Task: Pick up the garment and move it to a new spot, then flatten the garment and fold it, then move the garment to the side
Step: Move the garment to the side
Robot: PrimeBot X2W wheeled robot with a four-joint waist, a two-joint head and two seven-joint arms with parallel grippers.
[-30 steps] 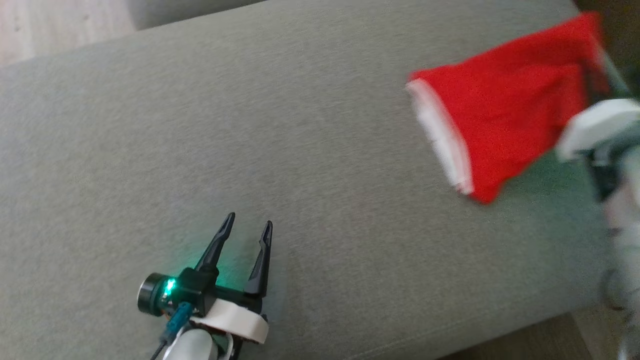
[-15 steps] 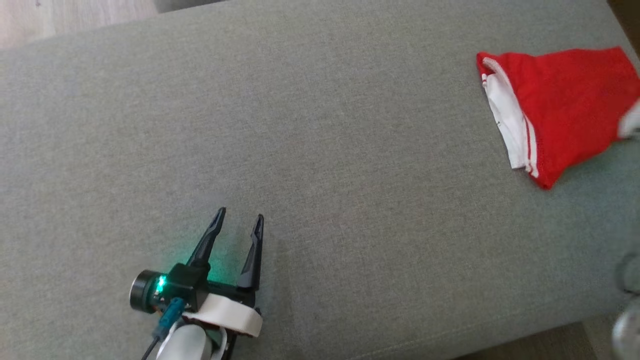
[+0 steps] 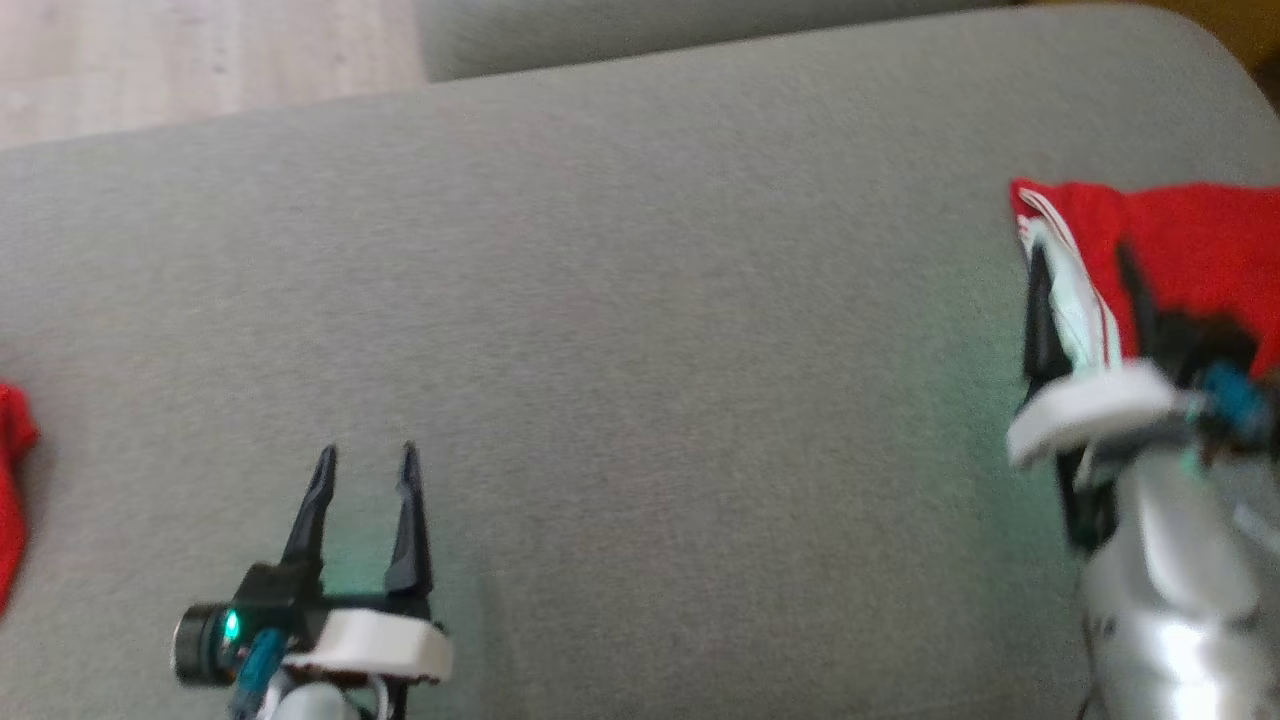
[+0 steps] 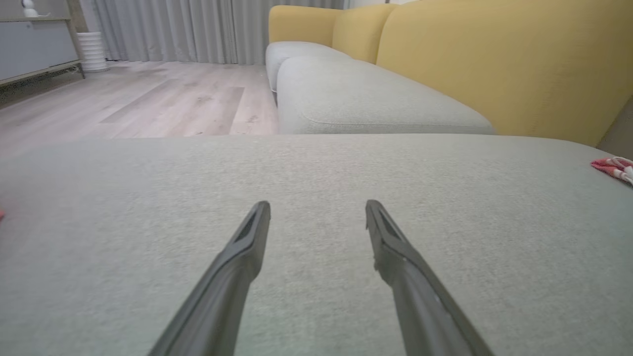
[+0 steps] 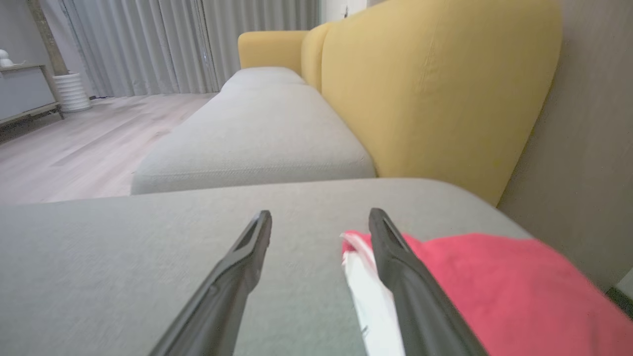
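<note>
At the far left edge of the head view we are seeing a red piece of cloth (image 3: 8,480) lying on the grey cushion (image 3: 640,300), cut off by the frame. Just right of it, well apart from that cloth, our left gripper (image 3: 366,455) is hovering low over the bare cushion with its two dark, tapering fingers spread fully open. In the left wrist view the same left gripper (image 4: 317,205) is pointing along the flat, finely woven seat. The pale wood-plank floor (image 4: 148,99) is lying beyond to the left and the smooth, rounded yellow backrest (image 4: 494,64) is rising to the right.

The garment (image 3: 1190,230) is lying at the far right of the cushion, well apart from the left gripper. It is soft red fabric with a white band (image 3: 1075,300) along its left edge. From the left wrist it is showing as a thin red and white sliver (image 4: 613,167) at the right edge.

Our right gripper (image 3: 1080,255) is blurred in the head view. Its fingers are standing apart over the garment's banded edge. In the right wrist view the right gripper (image 5: 320,213) is gaping, grey weave showing between the fingers. The garment (image 5: 494,287) is lying under and to the right of the right finger. We cannot tell whether that finger is touching the cloth.
</note>
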